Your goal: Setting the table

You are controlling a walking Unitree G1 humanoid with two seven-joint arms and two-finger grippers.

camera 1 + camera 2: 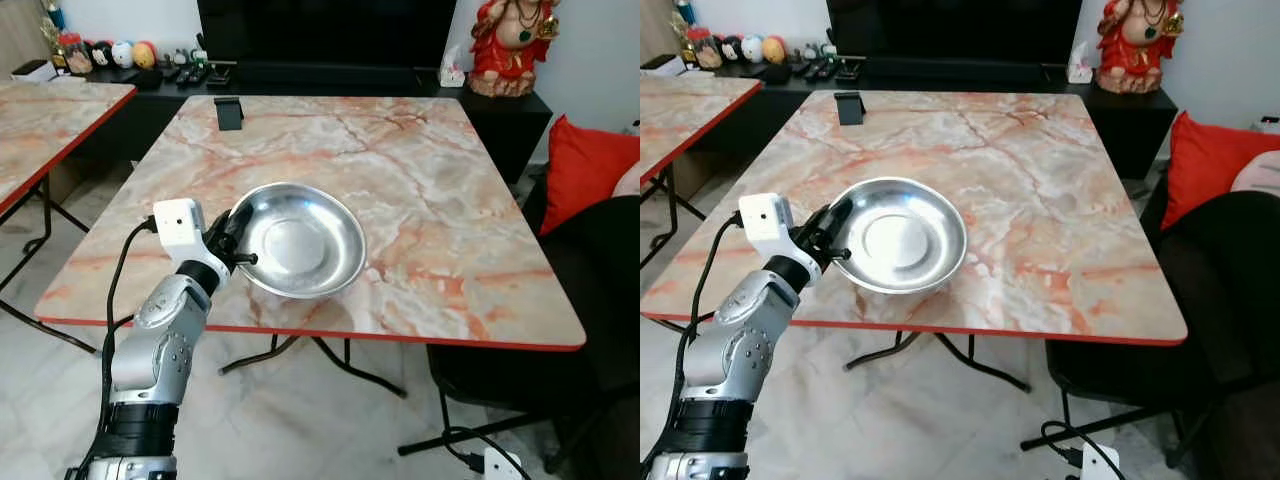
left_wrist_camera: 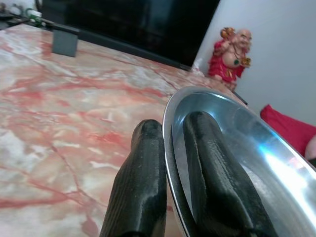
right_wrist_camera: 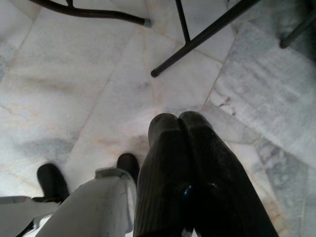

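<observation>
A shiny steel bowl is held above the marble-patterned table, near its front edge. My left gripper is shut on the bowl's left rim. One black finger lies inside the steel bowl and the other finger presses outside the rim. My right gripper hangs shut with nothing in it, pointing down at the white marble floor.
A small black stand sits at the table's far left. A red statue and a dark TV stand behind the table. A second table is to the left, a red cushion and dark chair to the right.
</observation>
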